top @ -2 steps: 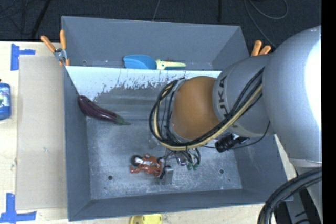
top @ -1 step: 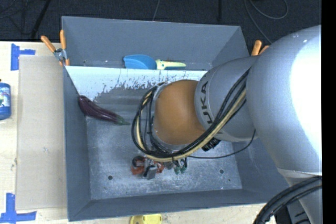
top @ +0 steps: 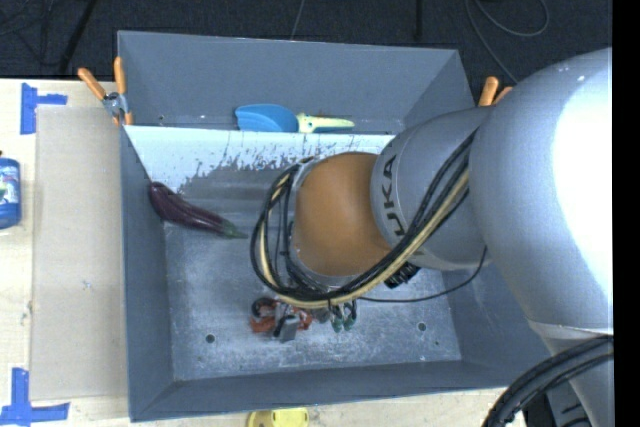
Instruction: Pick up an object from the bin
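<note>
My gripper [top: 283,322] shows as dark and reddish parts below the orange cover, low over the bin floor near the front middle. A dark purple toy eggplant [top: 185,211] lies on the floor at the left, well apart from the gripper. A blue scoop with a pale yellow handle [top: 268,119] rests against the back wall. I see nothing held in the gripper.
The arm and its orange cover with looped cables hide the middle and right of the bin floor. Bare grey floor shows along the front and at the left front corner.
</note>
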Controlling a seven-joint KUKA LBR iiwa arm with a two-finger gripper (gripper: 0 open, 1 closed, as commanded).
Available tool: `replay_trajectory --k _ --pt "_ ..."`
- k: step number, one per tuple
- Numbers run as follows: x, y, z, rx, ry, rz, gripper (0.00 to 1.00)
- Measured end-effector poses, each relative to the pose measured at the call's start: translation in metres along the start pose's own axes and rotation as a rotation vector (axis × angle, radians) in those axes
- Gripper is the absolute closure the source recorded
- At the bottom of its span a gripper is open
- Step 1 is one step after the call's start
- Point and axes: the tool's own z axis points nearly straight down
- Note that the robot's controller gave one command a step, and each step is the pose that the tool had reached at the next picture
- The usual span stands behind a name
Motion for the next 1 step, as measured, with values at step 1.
replay_trajectory --k 1 --pt "-0.0122 0.0141 -0.1508 0.0 -0.005 -0.004 1.0"
